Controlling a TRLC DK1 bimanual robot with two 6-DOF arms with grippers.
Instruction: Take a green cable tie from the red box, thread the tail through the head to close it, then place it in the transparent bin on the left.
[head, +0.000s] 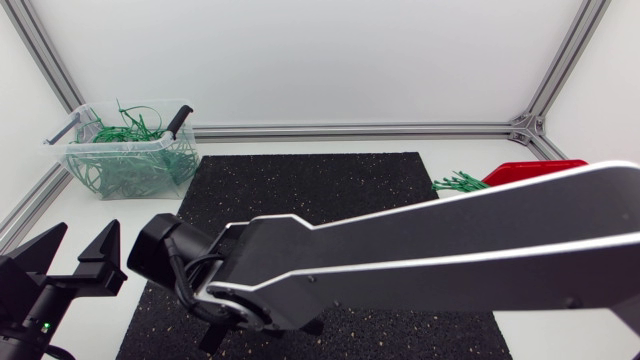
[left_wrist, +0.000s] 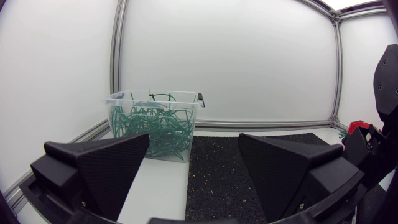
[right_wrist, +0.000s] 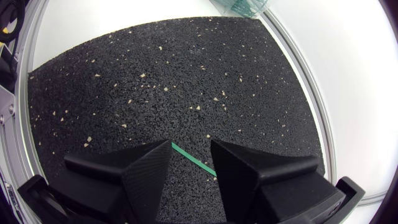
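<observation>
A green cable tie (right_wrist: 186, 153) lies on the black mat (right_wrist: 174, 74), in the gap between the fingers of my right gripper (right_wrist: 191, 167). The fingers stand apart and do not pinch it. In the head view my right arm (head: 450, 250) reaches across the mat to its front left, hiding its own gripper and the tie. My left gripper (head: 75, 255) is open and empty at the front left, off the mat. The transparent bin (head: 125, 150) with several green ties stands at the back left, ahead of the left gripper (left_wrist: 194, 155). The red box (head: 530, 170) is at the right.
A bundle of green ties (head: 460, 182) pokes out beside the red box. The bin (left_wrist: 155, 124) has a dark handle clip on its rim. Aluminium frame rails run along the back and sides of the table. The black mat (head: 300, 190) covers the middle.
</observation>
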